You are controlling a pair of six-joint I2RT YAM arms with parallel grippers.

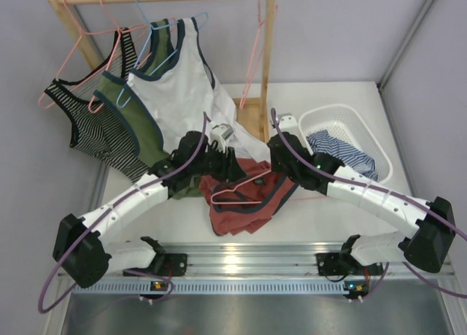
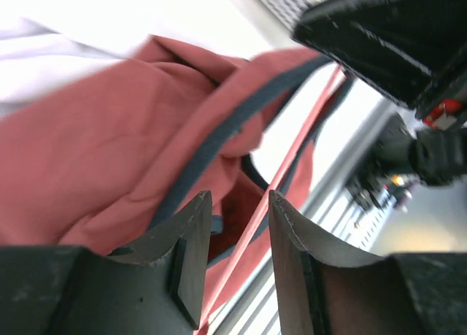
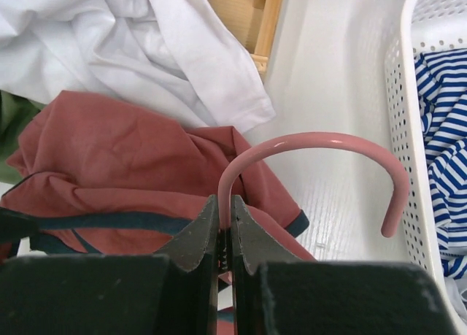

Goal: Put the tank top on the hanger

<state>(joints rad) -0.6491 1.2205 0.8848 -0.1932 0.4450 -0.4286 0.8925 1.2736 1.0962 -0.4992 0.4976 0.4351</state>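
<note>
1. Your right gripper [image 3: 225,229] is clamped on the hanger [image 3: 321,139] neck; left gripper [image 2: 237,229]: jaws apart near its wire.
2. Its long axis runs left-right, hook toward the table [image 1: 321,218] right edge.
3. You've got the tank top [image 1: 237,217] crumpled under it, mid-table.

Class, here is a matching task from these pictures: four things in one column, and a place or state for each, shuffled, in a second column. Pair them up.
Column one:
1. right pincer
2. left pincer
3. blue-striped cloth
4. rust-red tank top

Column two:
A. crumpled on the table
B. inside the white basket
C. shut on the pink hanger, just below its hook
D. open, with the hanger's wire near its jaws

Pairs: 1-C, 2-D, 3-B, 4-A.
</note>
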